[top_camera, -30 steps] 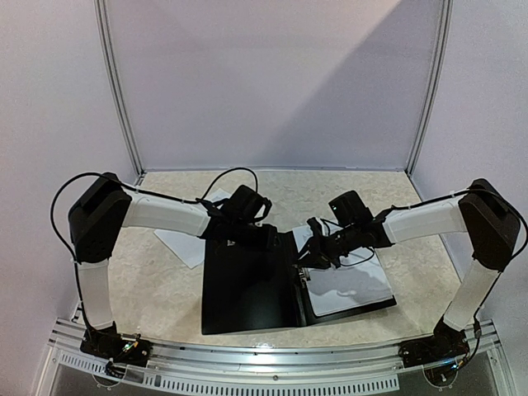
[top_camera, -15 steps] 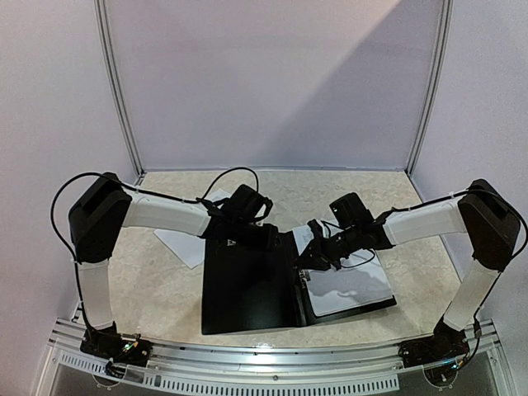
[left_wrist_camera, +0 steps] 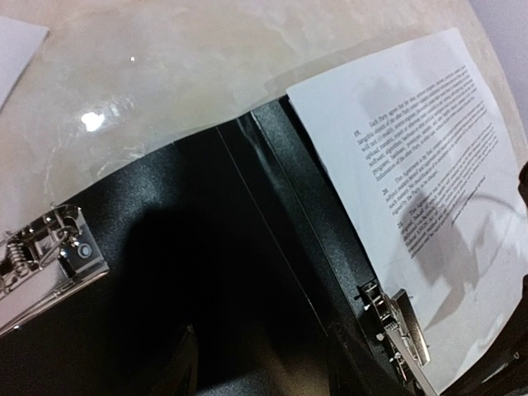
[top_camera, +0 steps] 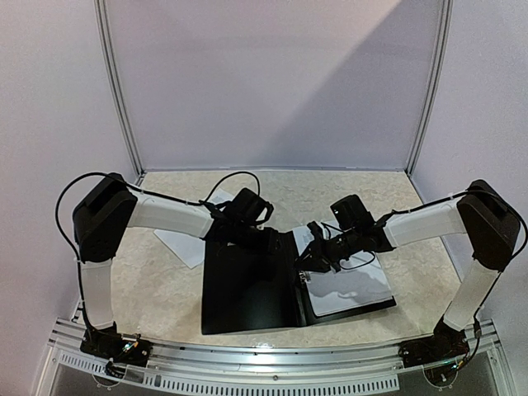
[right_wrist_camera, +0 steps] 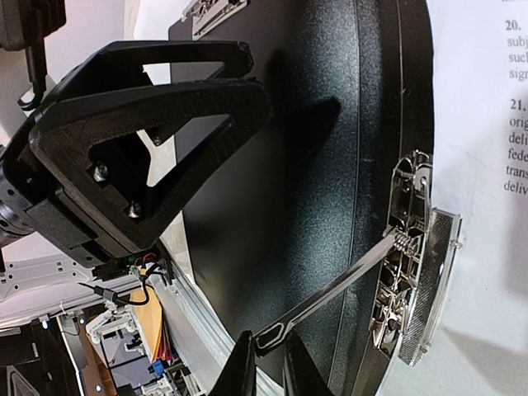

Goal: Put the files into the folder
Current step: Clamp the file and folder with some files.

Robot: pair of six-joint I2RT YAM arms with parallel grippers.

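Note:
The black folder (top_camera: 247, 289) lies open on the table. The files (top_camera: 351, 285), white sheets with black text, lie on its right half against the metal clip (right_wrist_camera: 404, 264). My right gripper (top_camera: 307, 257) is shut on the end of the clip's thin metal lever (right_wrist_camera: 330, 293), and its fingertips pinch the lever tip in the right wrist view (right_wrist_camera: 270, 338). My left gripper (top_camera: 268, 239) is open and empty, with its fingers spread on the folder's left cover (left_wrist_camera: 206, 247) near the spine. The files (left_wrist_camera: 412, 148) show at the right of the left wrist view.
Loose white sheets (top_camera: 190, 239) lie on the table left of the folder, behind the left arm. A second metal clip (left_wrist_camera: 45, 247) sits on the left cover's edge. The left gripper (right_wrist_camera: 148, 124) shows close beside the right one. Booth walls stand around the table.
My right gripper has hardly moved, still pinching the lever. The left arm has hardly moved.

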